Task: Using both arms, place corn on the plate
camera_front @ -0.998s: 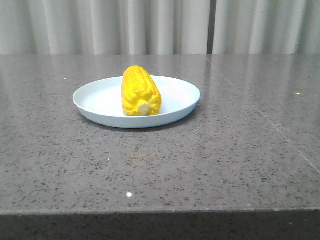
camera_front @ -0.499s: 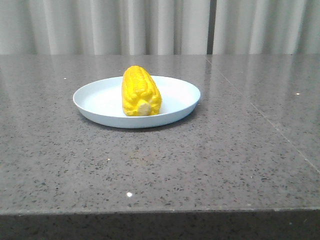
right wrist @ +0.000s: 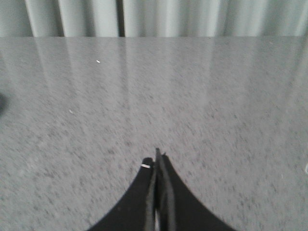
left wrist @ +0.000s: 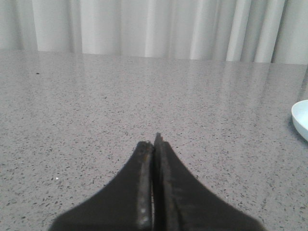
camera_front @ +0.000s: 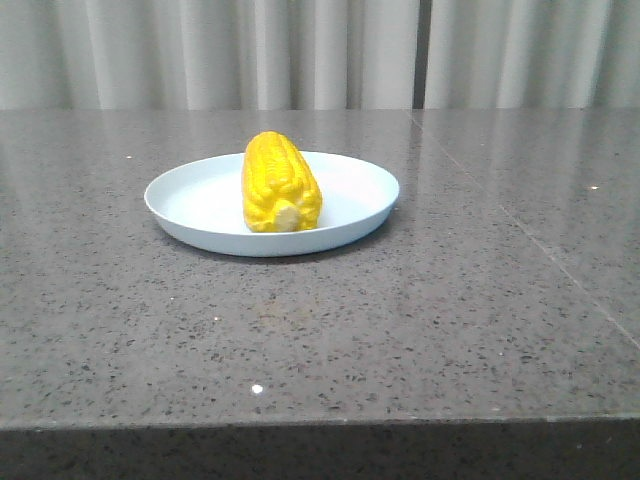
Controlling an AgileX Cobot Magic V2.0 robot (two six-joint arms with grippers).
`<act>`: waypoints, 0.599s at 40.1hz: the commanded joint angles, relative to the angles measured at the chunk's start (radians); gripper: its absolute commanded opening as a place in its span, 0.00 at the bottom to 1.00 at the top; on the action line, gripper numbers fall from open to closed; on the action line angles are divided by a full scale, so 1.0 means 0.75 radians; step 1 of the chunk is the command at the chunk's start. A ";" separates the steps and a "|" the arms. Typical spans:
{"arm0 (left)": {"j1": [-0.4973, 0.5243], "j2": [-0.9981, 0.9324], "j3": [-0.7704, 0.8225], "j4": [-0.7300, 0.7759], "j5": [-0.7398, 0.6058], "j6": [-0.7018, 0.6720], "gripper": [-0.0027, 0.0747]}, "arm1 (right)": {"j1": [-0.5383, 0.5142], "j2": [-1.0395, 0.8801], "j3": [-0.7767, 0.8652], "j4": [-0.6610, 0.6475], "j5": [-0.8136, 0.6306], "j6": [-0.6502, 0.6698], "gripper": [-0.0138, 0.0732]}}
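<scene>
The yellow corn (camera_front: 281, 184) lies on the pale blue plate (camera_front: 200, 200) in the front view, its pale stub end toward the camera. Neither arm shows in the front view. In the left wrist view my left gripper (left wrist: 154, 142) is shut and empty over bare table, and a sliver of the plate's rim (left wrist: 301, 118) shows at the frame's edge. In the right wrist view my right gripper (right wrist: 157, 159) is shut and empty over bare table; the plate and corn are out of that view.
The grey speckled stone table (camera_front: 400, 320) has a seam running down its right part (camera_front: 545, 255). Pale curtains (camera_front: 320, 50) hang behind the far edge. The table's front edge (camera_front: 320, 425) is near the camera.
The plate and corn sit a pixel or two further left in the front view; otherwise nothing has visibly changed.
</scene>
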 commanded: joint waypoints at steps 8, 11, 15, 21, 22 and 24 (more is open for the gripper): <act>0.004 -0.028 0.004 -0.011 -0.119 -0.013 0.01 | -0.017 -0.111 0.066 0.012 -0.070 -0.025 0.08; 0.004 -0.028 0.004 -0.011 -0.119 -0.013 0.01 | -0.017 -0.111 0.066 0.012 -0.073 -0.025 0.08; 0.004 -0.028 0.004 -0.011 -0.119 -0.013 0.01 | -0.017 -0.111 0.065 0.012 -0.070 -0.025 0.08; 0.004 -0.028 0.004 -0.011 -0.119 -0.013 0.01 | -0.017 -0.109 0.065 0.012 -0.070 -0.025 0.08; 0.004 -0.028 0.004 -0.011 -0.119 -0.013 0.01 | -0.017 -0.109 0.065 0.012 -0.070 -0.025 0.08; 0.004 -0.028 0.004 -0.011 -0.119 -0.013 0.01 | -0.017 -0.109 0.065 0.012 -0.070 -0.025 0.08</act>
